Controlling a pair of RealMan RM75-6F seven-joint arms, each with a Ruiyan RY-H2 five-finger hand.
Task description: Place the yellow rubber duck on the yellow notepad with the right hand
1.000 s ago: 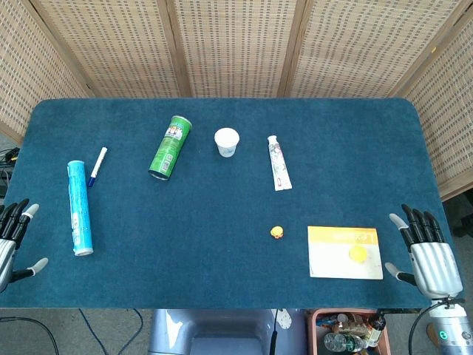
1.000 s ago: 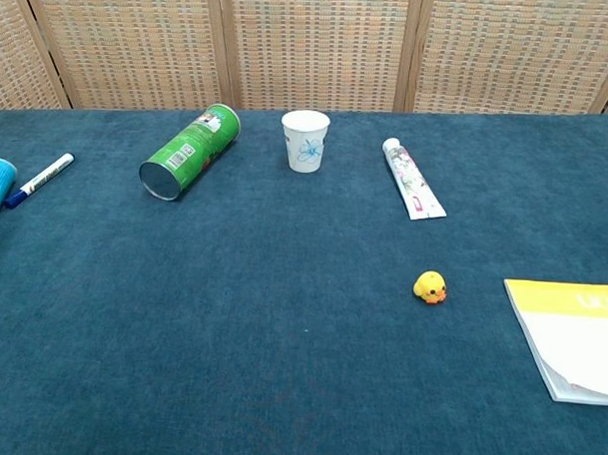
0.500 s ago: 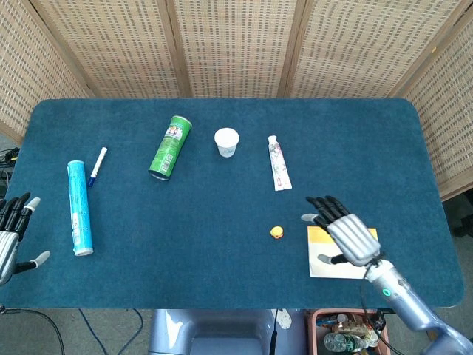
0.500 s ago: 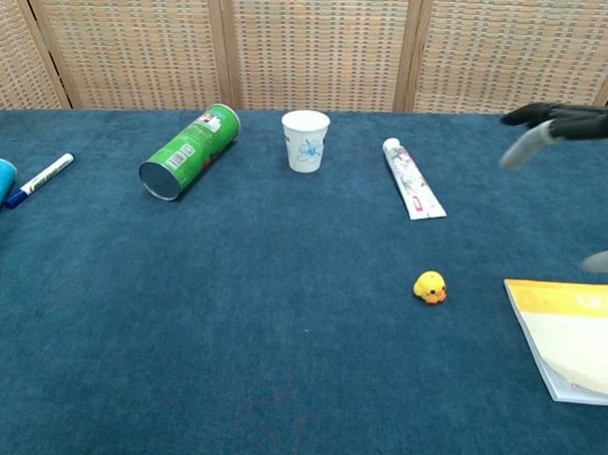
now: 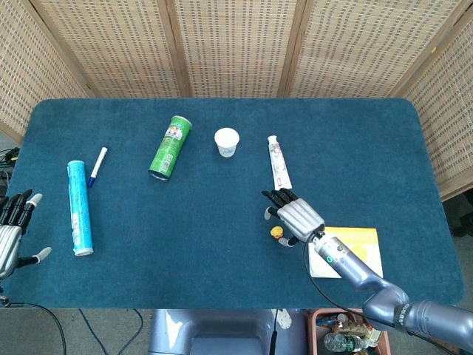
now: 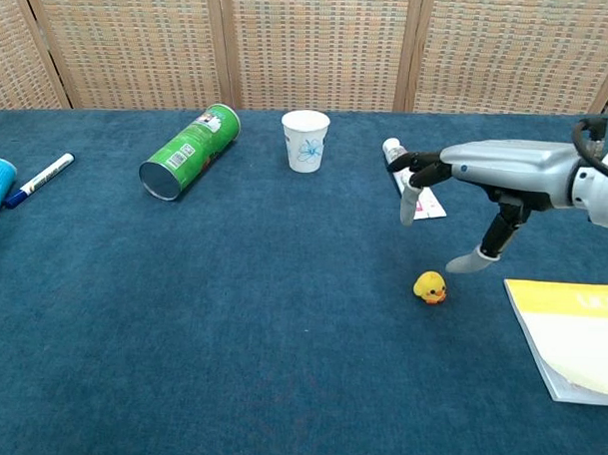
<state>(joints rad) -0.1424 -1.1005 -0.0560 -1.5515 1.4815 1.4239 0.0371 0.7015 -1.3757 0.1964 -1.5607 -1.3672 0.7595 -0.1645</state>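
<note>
Bare blue cloth surrounds the yellow rubber duck (image 6: 430, 288); the toothpaste tube (image 6: 413, 181) lies beyond it, the yellow notepad (image 6: 575, 335) well apart to its right.

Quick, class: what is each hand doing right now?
Left hand: open, holding nothing.
Right hand: open above the duck, holding nothing.
</note>
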